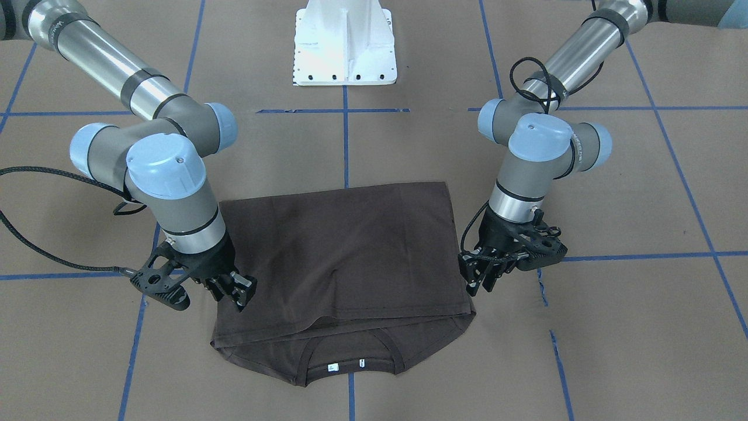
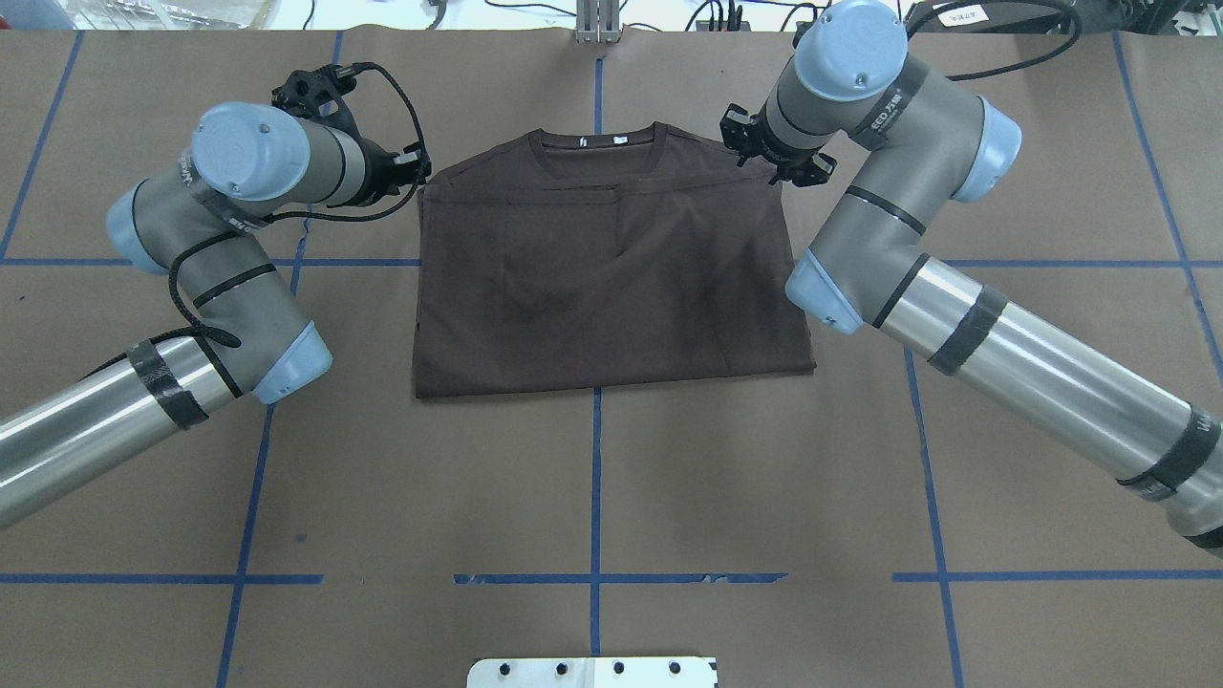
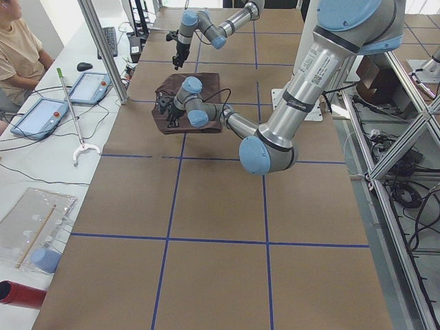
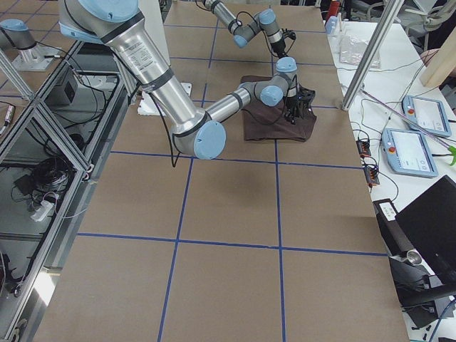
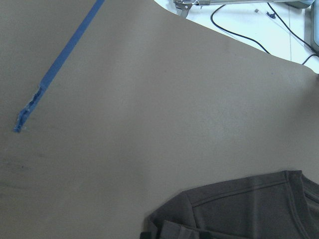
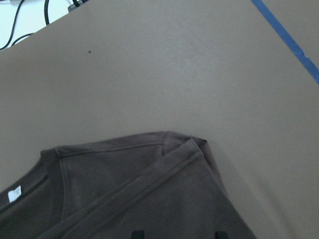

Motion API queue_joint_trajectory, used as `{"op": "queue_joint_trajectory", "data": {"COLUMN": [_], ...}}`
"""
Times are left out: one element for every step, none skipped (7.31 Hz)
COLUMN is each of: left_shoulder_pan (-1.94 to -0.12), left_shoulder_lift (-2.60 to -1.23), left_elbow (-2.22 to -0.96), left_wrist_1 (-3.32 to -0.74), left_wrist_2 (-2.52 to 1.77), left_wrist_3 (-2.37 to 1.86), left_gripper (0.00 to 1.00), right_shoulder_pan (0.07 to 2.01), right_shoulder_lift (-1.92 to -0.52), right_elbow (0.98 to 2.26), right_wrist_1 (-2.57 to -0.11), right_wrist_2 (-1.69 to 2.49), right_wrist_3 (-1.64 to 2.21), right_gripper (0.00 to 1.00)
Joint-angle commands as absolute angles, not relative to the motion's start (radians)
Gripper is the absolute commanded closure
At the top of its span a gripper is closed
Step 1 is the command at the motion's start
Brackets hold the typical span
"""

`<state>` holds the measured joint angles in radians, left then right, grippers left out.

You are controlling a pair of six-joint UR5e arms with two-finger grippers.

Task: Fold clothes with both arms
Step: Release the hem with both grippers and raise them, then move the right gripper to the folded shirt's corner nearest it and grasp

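- Overhead exterior view, from its left: the left arm point(image 2: 220, 277) reaches forward with its elbow bent. Its wrist is turned down at the T-shirt's point(image 2: 611, 287) left shoulder corner.
- The dark brown T-shirt lies flat on the paper-covered table point(image 2: 611, 478), between both arms. Its lower half is folded up to just below the collar point(image 2: 600, 143), which points away from the robot.
- The right arm point(image 2: 955, 315) mirrors that pose, with its wrist over the right shoulder corner.
- In this view the wrists hide most of each pincer. The front-facing view shows the left gripper point(image 1: 480, 285) hanging just beside the fold's edge. It also shows the right gripper point(image 1: 236, 295) at the opposite edge, and the white neck tags point(image 1: 347, 366).
- The wrist cameras show only the tips of the jaws. The left fingertips point(image 5: 145, 235) stand apart above the folded corner, released. The right fingertips point(image 6: 137, 234) also stand spread over the cloth, grasping nothing.
- Exterior left alone shows a seated person point(image 3: 17, 58) at the side bench.
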<state>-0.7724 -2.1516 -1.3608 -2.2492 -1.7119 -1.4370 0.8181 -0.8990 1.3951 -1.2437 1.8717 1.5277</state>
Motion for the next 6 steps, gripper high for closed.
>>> {"op": "queue_joint_trajectory", "data": {"left_shoulder_pan": [-0.773, -0.772, -0.772, -0.767, -0.765, -0.765], "left_shoulder_lift": [-2.125, -2.118, -2.118, -2.117, -2.117, -2.115], "left_elbow": [-1.400, -1.402, -1.401, -1.401, -1.399, -1.399], "left_wrist_1": [-2.255, -2.255, -2.255, -2.255, -2.255, -2.255], "left_wrist_2": [-1.736, -1.736, -1.736, -1.736, -1.735, -1.735], "left_wrist_3": [-1.454, -1.454, -1.451, -1.450, -1.450, -1.448], "left_gripper": [0.55, 0.55, 0.55, 0.55, 0.55, 0.55], "right_shoulder_pan": [0.770, 0.726, 0.689, 0.652, 0.631, 0.612], "right_shoulder_lift": [-1.114, -1.197, -1.231, -1.259, -1.259, -1.261], "right_elbow": [1.642, 1.713, 1.750, 1.752, 1.749, 1.737], "right_wrist_1": [-1.253, -1.246, -1.244, -1.241, -1.241, -1.241], "right_wrist_2": [1.908, 1.899, 1.901, 1.885, 1.872, 1.838], "right_wrist_3": [1.627, 1.673, 1.695, 1.735, 1.741, 1.740], "right_gripper": [0.28, 0.27, 0.25, 0.25, 0.25, 0.26]}}
